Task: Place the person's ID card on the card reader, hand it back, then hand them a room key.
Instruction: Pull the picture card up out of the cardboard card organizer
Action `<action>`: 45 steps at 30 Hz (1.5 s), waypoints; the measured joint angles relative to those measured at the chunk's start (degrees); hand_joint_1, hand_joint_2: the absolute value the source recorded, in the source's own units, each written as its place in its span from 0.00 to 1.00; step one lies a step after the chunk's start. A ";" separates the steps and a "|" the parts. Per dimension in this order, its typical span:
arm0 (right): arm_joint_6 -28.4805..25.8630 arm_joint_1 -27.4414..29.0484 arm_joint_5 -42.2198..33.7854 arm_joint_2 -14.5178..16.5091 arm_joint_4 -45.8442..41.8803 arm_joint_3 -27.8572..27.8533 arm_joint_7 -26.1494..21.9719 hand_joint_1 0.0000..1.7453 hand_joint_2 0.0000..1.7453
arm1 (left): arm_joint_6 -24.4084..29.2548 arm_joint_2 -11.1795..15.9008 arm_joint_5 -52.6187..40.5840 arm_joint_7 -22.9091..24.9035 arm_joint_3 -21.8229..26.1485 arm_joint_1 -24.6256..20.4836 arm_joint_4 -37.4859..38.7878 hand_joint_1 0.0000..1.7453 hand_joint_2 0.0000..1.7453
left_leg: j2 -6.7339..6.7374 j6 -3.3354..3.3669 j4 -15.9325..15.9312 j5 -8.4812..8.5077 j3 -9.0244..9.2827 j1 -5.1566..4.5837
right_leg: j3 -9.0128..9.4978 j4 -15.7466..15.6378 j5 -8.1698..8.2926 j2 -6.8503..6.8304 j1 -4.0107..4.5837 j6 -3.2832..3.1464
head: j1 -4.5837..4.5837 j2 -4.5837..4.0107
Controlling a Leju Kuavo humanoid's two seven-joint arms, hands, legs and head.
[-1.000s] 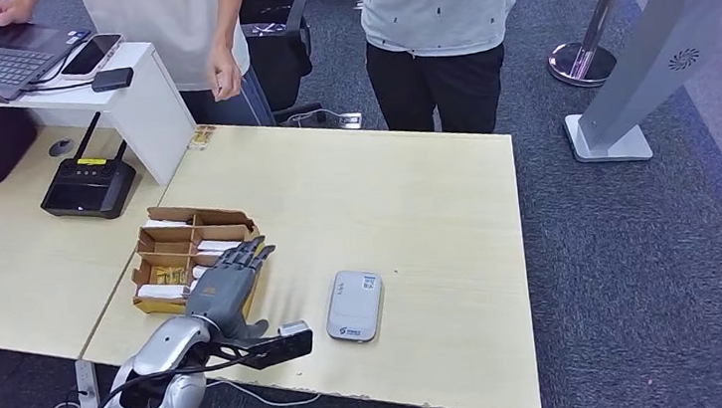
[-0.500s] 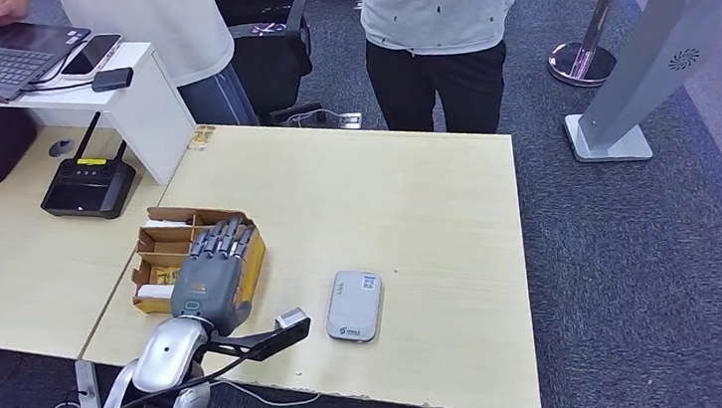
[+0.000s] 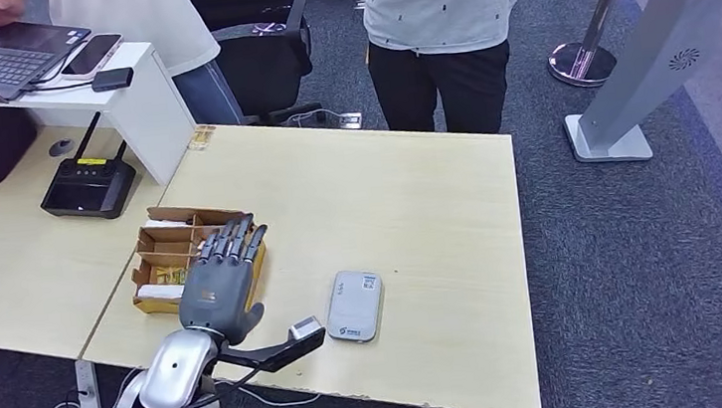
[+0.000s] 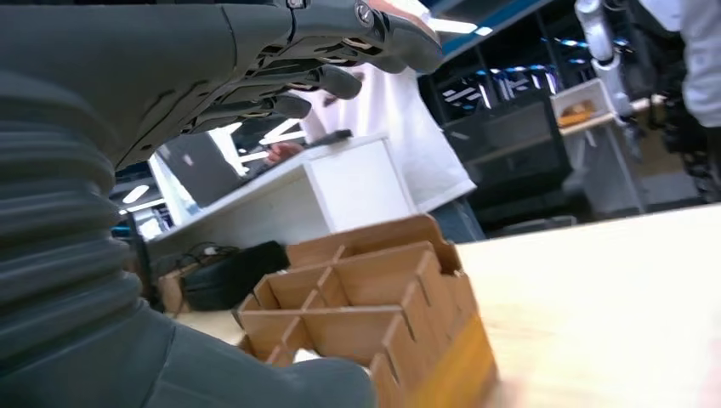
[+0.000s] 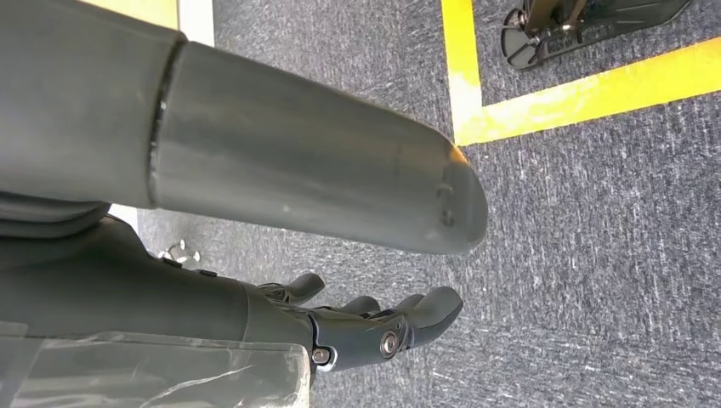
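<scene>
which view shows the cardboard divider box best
The head view: it looks down into the cardboard box, showing its compartments with the left hand over its near right side. The left wrist view sees the box low and from the side, dividers but no contents. The right wrist view faces carpet.

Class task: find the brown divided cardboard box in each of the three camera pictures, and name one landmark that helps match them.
Head view: cardboard box at the table's left edge, under the left hand.
Left wrist view: box centre-low, beyond the hand.
Right wrist view: absent; carpet.
Shared landmark: the white desk riser.
</scene>
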 joint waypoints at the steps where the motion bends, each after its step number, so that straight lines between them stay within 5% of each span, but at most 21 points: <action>1: 0.00 0.01 -0.09 0.00 0.00 -0.05 0.04 0.00 0.00 | -0.67 -0.41 0.00 -0.81 0.02 0.41 -0.21 0.00 1.00 | 0.00 0.01 0.00 -0.01 0.00 0.00 | 0.00 0.00 0.00 0.00 0.00 0.00 | 0.00 0.00; 11: 0.63 0.06 0.04 -0.03 -0.05 -0.01 0.04 0.00 0.00 | -6.09 -1.31 4.28 -6.25 1.93 3.54 -0.56 0.00 1.00 | 0.00 0.02 0.00 -0.01 0.00 0.01 | -0.02 -0.01 0.00 -0.01 0.01 0.00 | 0.00 0.00; 28: 0.96 -0.02 1.32 -0.62 -0.07 1.56 -0.54 0.00 0.00 | -12.51 3.72 1.16 -7.77 6.08 -7.54 4.74 0.00 1.00 | -0.03 -0.01 0.00 0.02 0.01 0.01 | 0.01 0.00 0.01 -0.01 0.00 0.00 | -0.01 0.00; 45: 1.03 0.00 1.11 -0.87 -0.07 1.71 -0.64 0.00 0.00 | -16.11 5.69 10.24 -8.39 6.08 -6.18 6.73 0.00 1.00 | -0.02 -0.01 0.00 0.01 0.00 0.01 | -0.01 0.00 0.00 0.00 0.00 0.00 | -0.01 0.00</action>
